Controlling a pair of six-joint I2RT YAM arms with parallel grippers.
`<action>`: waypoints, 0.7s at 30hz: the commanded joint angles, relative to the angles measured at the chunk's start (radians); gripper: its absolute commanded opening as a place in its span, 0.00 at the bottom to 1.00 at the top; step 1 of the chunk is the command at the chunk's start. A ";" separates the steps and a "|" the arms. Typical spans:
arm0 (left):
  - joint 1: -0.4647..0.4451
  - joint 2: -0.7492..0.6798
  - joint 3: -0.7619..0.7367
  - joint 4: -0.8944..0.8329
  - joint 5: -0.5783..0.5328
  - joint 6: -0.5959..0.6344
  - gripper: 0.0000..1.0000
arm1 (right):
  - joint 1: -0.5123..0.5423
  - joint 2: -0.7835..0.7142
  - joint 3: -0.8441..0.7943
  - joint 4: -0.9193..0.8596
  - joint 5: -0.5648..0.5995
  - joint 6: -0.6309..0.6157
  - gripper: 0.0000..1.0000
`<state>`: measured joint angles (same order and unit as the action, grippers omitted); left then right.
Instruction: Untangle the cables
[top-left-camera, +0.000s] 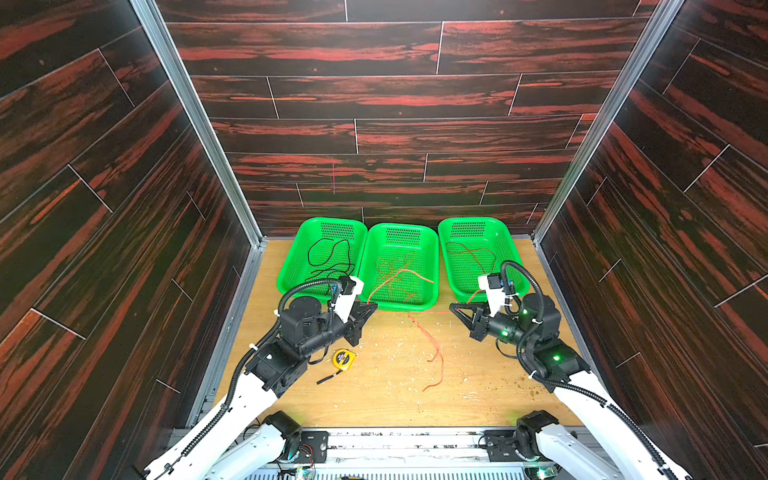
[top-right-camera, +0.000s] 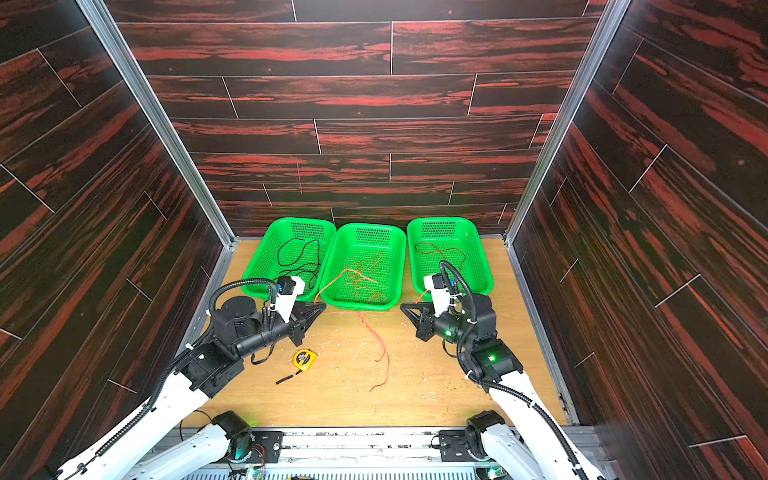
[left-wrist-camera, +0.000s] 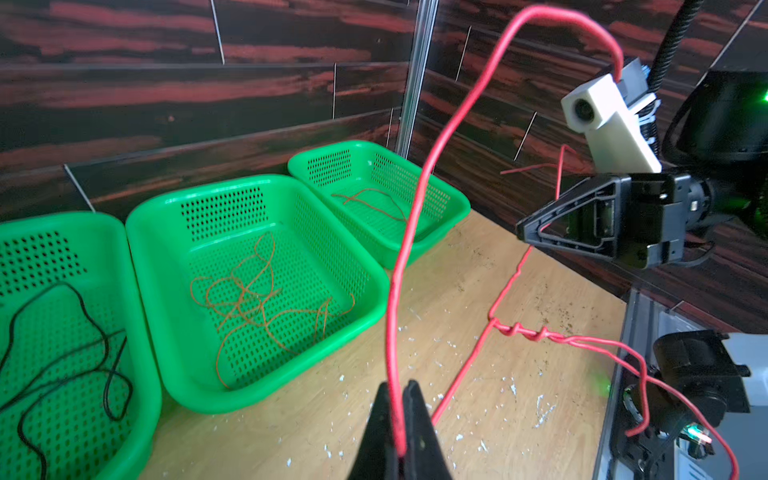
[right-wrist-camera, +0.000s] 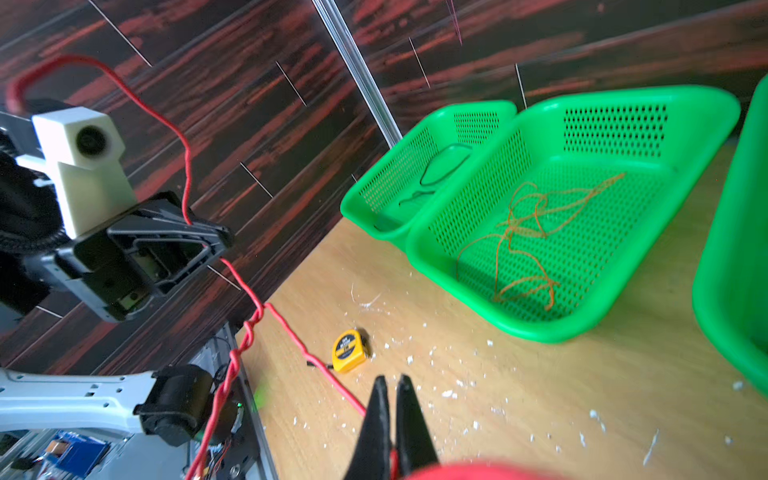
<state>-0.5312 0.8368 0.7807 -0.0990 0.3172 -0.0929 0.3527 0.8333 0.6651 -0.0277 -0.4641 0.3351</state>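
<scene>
Dark, red-streaked wood panels wall in a pale wooden tabletop (top-left-camera: 395, 403) scattered with white chips. Three green mesh baskets stand side by side along its far edge. The black cable (left-wrist-camera: 62, 285) lies in loose loops in the left basket (top-left-camera: 296, 259). The orange cable (left-wrist-camera: 245, 301) sits in a slack tangle on the floor of the middle basket (top-left-camera: 399, 308). A thin reddish wire (left-wrist-camera: 370, 191) lies in the right basket (top-left-camera: 469, 219); I cannot tell whether it joins anything outside.

My left gripper (top-left-camera: 371, 308) is clenched on the red cable (left-wrist-camera: 413, 210), which the left wrist view shows pinched between both fingers. My right gripper (top-left-camera: 454, 308) is clenched on the same cable. The two tips face each other just in front of the baskets, above the tabletop, and one strand runs straight and taut between them. Near its middle the red cable is wound round itself, and from there loose tails hang above the tabletop toward the near edge. A slack loop of the cable rises from my left gripper and arches high.

A yellow tape measure (top-left-camera: 344, 358) rests on the tabletop near my left arm, with a short black stick (top-left-camera: 330, 378) just beside it.
</scene>
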 joint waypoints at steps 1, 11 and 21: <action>0.161 -0.097 0.002 -0.068 -0.312 0.007 0.00 | -0.172 0.008 -0.020 -0.140 0.391 -0.068 0.00; 0.068 0.096 0.031 0.146 0.001 -0.067 0.00 | 0.102 0.239 0.119 -0.071 0.439 -0.078 0.00; -0.046 0.157 0.048 0.165 0.094 -0.009 0.00 | 0.136 0.411 0.200 0.043 0.389 0.001 0.00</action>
<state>-0.5655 0.9962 0.7925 0.0086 0.3630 -0.1253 0.4843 1.1957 0.8360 -0.0101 -0.1047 0.3115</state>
